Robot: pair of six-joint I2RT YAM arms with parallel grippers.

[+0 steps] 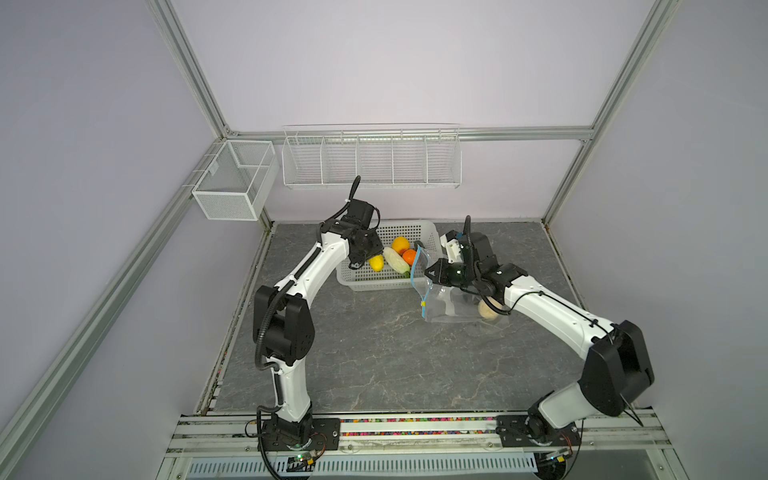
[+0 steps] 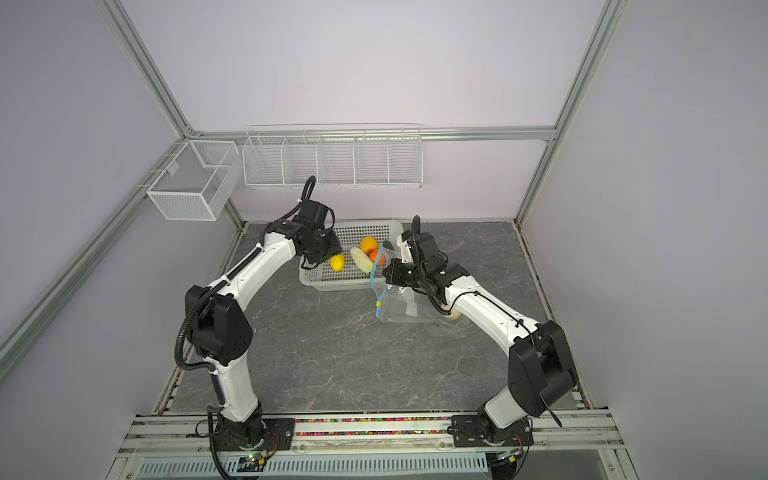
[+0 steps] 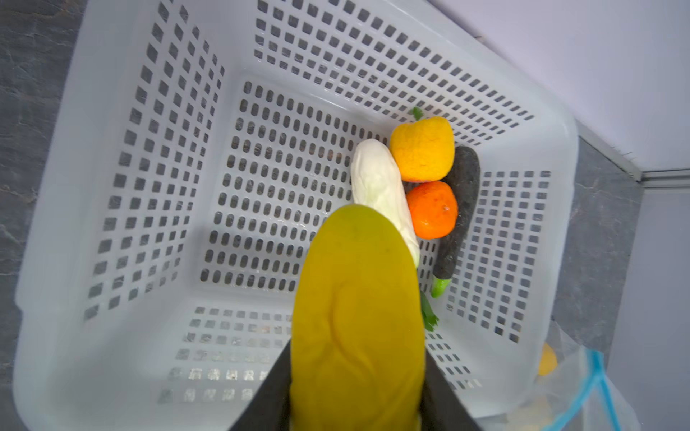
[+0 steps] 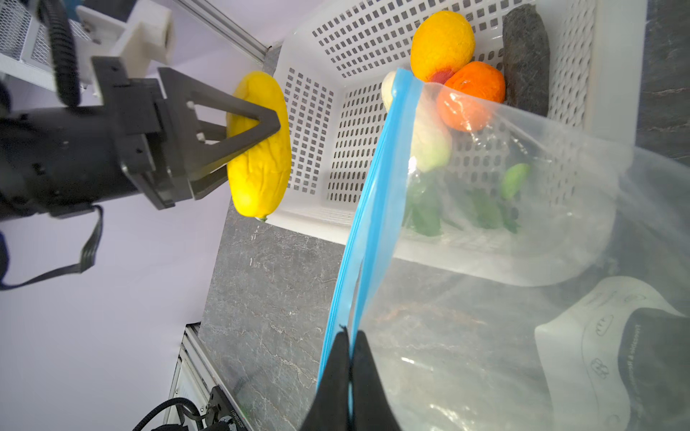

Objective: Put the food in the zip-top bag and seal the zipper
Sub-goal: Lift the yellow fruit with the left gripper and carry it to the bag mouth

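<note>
- The left pincer (image 3: 358, 347) is closed partway on a long yellow fruit (image 3: 358, 291), one finger on each side of it. It holds the fruit over the left part of the white basket (image 1: 374, 286).
- The right pincer (image 4: 351, 336) is closed tight, its two tips pinching the blue zipper (image 4: 377, 179) of the clear bag (image 1: 451, 305).
- The bag sits just to the right of the basket, at its near right corner. Its mouth end is lifted by the pincer and faces the basket, and its far end rests on the grey desk (image 1: 374, 353).
- The zipper runs down from the basket rim toward the desk. The small yellow slider (image 1: 423, 304) is at its lower end.
- A beige piece (image 1: 487, 309) lies inside the bag near its bottom, partly hidden by the right arm.
- Four more pieces lie close together on the right side of the basket floor:
  - a yellow-orange fruit (image 3: 422, 149);
  - an orange (image 3: 433, 209) touching it;
  - a white vegetable (image 3: 377, 183) beside both;
  - a dark eggplant (image 3: 461, 209) along the wall.
- Green leaves (image 3: 429, 317) show at the end of the white vegetable.
</note>
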